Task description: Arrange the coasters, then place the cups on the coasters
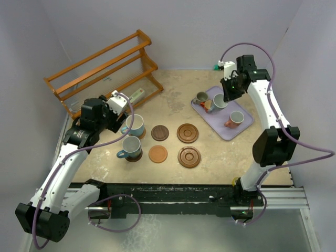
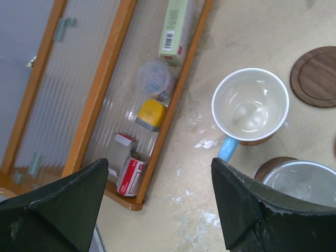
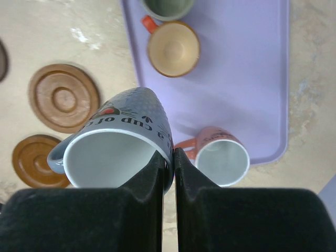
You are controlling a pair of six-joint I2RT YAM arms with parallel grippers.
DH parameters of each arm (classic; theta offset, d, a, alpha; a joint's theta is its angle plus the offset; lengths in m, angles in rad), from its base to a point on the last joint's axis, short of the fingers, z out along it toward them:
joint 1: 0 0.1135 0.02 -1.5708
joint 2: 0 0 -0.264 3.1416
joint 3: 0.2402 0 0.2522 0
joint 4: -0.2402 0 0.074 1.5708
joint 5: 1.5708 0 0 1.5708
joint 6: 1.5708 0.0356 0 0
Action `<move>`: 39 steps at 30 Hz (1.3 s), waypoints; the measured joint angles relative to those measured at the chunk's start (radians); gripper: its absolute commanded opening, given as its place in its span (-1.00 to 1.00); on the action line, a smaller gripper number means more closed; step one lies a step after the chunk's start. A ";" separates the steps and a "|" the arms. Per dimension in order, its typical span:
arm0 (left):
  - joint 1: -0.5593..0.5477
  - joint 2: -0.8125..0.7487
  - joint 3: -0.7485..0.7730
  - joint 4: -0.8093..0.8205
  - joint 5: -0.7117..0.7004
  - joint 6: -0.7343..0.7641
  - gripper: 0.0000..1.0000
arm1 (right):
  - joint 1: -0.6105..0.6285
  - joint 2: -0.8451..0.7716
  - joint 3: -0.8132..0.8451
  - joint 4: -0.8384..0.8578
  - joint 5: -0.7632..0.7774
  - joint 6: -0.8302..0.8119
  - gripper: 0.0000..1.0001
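A light blue cup stands on a coaster, its handle pointing toward my left gripper. That gripper is open and empty, just left of the cup. A grey-blue cup sits on a dark coaster nearby. Bare coasters lie in two rows: dark brown, tan-orange, and two larger reddish-brown ones. My right gripper is shut on the rim of a large grey cup, held tilted above the tray. Pink, orange and olive cups remain on the tray.
The lavender tray lies at the right of the table. A wooden rack with small boxes and jars stands at the back left, close to my left gripper. Grey walls enclose the table.
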 measured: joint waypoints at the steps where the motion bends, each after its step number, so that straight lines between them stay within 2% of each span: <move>1: 0.000 0.000 0.000 0.009 -0.017 -0.002 0.60 | 0.019 -0.014 0.000 0.000 0.000 0.007 -1.00; 7: 0.000 0.004 0.000 0.056 -0.090 -0.005 0.79 | 0.177 -0.073 0.000 0.001 0.003 0.050 -1.00; 19: 0.005 0.020 -0.040 0.172 -0.201 -0.061 0.99 | 0.452 -0.068 0.025 -0.008 0.035 0.090 -1.00; 29: 0.094 -0.060 -0.084 0.213 -0.212 -0.139 0.95 | 0.626 0.079 0.137 -0.017 0.076 0.098 -1.00; 39: 0.188 -0.065 -0.084 0.228 -0.214 -0.204 0.94 | 0.707 0.244 0.222 -0.031 0.111 0.115 -1.00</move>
